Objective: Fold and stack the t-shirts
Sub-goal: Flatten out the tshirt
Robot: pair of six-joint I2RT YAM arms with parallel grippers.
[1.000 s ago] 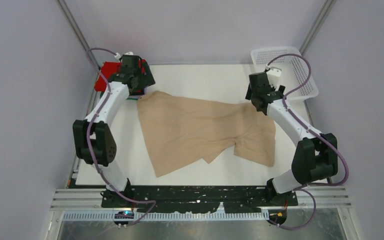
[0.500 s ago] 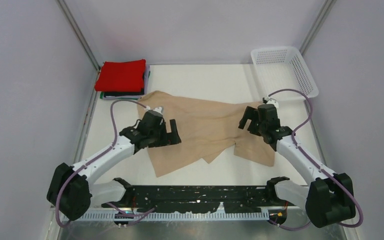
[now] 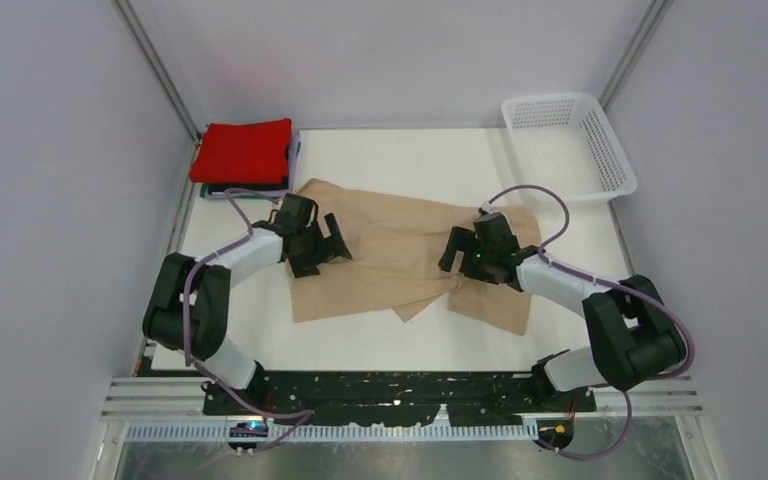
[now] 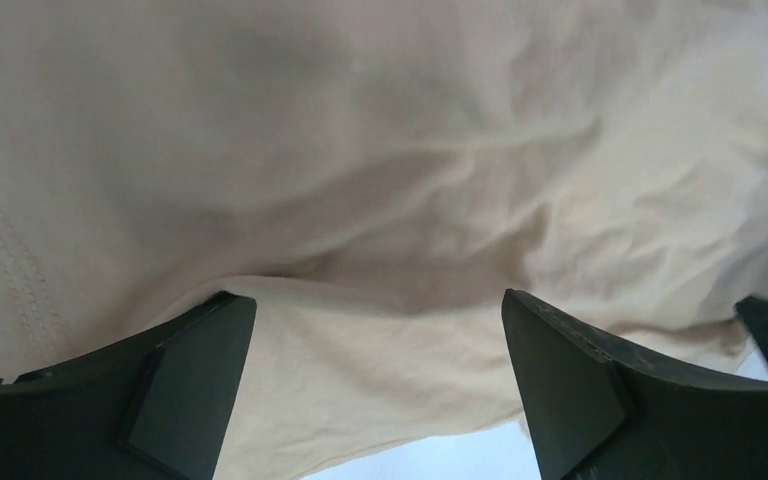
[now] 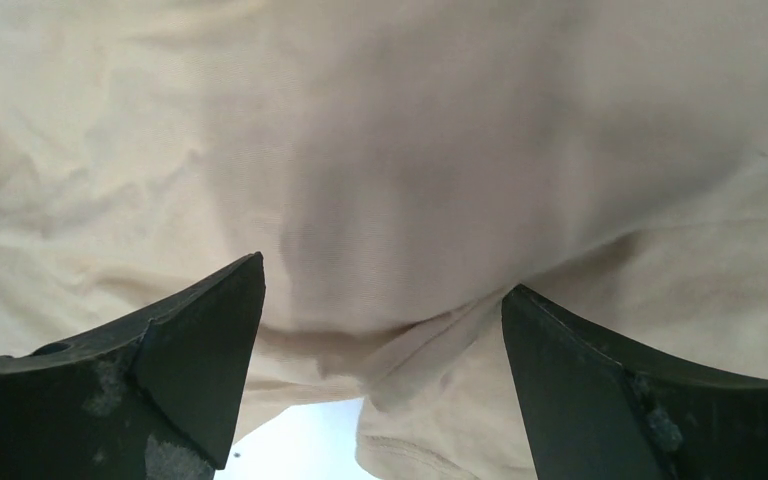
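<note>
Left jaws and right jaws gape empty over the beige t-shirt point(image 3: 395, 240); red t-shirt point(image 3: 243, 150) mostly hides those beneath.

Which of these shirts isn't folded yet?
The beige shirt, lying spread and rumpled in the middle. The red one sits neatly folded atop the stack, far left.

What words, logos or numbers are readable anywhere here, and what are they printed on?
None can be read.
The beige t-shirt is plain in every view.
The folded red t-shirt and the white basket show no print.
Any marking on the left arm or right arm is too small to make out.
</note>
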